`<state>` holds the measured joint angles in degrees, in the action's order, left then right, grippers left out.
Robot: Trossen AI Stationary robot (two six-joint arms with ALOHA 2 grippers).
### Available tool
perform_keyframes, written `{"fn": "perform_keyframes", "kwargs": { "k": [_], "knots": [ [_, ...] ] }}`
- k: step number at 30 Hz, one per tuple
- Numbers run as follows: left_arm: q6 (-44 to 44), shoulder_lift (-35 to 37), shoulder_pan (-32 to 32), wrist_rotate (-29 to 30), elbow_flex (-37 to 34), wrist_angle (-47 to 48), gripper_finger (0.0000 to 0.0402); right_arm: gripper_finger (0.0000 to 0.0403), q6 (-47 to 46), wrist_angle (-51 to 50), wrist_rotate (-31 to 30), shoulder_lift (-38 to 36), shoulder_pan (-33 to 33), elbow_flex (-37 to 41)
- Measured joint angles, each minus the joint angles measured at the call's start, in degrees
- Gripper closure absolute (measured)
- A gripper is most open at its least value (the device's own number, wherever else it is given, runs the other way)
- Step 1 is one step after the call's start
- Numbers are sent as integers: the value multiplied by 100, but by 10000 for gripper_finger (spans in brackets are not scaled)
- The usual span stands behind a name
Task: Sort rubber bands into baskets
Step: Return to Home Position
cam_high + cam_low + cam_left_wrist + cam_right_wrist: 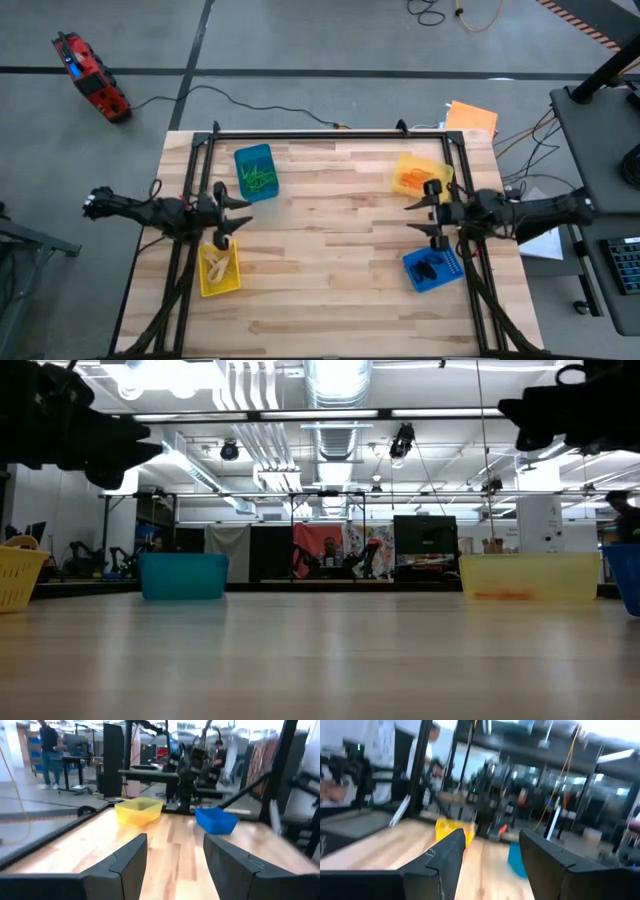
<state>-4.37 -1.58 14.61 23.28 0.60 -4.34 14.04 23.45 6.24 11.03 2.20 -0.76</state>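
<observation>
Sorting seems done: the left gripper (228, 215) and right gripper (425, 212), both wide apart and empty above the table's (330, 270) opposite ends, need only go home.

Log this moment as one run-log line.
left gripper: open, empty, raised between left baskets | right gripper: open, empty, raised between right baskets | rubber bands: inside baskets, one colour each

High: straight down. Low: table (320, 660) lvl. Wrists: facing inward. All share table.

Grey floor (330, 40) with a red object (92, 76); ceiling strip lights (300, 415) over a cluttered workshop
</observation>
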Motion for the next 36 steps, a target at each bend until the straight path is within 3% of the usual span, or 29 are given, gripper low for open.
{"fn": "perform_keyframes", "kwargs": {
  "k": [6, 21, 30, 36],
  "knots": [
    [644, -65, -4, 584, 63, 171, 222, 220, 283, -157, 20, -1109, 0, -4],
    [683, -370, -4, 577, 66, 144, 222, 220, 476, -60, -7, -940, 2, -175],
    [683, -526, -4, 575, 66, 142, 222, 220, -501, -156, -23, -829, 2, -177],
    [683, -603, -4, 575, 67, 142, 222, 220, -550, -225, -24, -825, 2, -177]
  ]
}}
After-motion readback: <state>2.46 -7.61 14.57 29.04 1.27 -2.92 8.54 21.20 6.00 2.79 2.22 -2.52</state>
